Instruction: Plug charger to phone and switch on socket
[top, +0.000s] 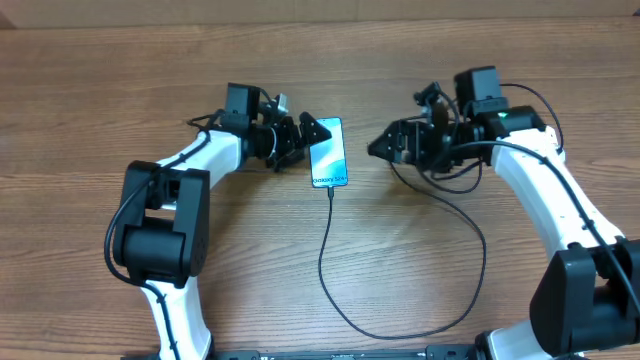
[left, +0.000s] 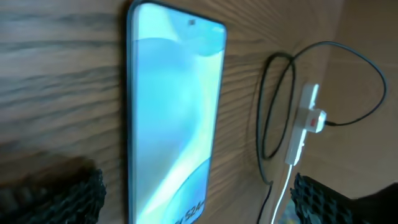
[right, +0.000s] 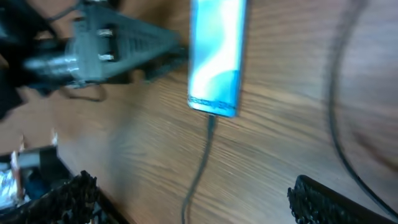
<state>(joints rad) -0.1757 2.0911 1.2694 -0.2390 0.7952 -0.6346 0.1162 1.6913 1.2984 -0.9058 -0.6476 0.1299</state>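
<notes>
currently the left gripper (top: 304, 140) has its fingers spread wide to either side of the phone (top: 329, 152), which lies flat on the table (top: 90, 60); it clamps nothing. right gripper (top: 384, 146) also apart and empty, just beside the phone. charger (top: 326, 250) connector sits in the phone's lower end; socket (left: 305, 124) lies past a cable loop.

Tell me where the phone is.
Overhead, the phone lies flat near table centre, beside the left gripper, with the charger running from its near end.
</notes>
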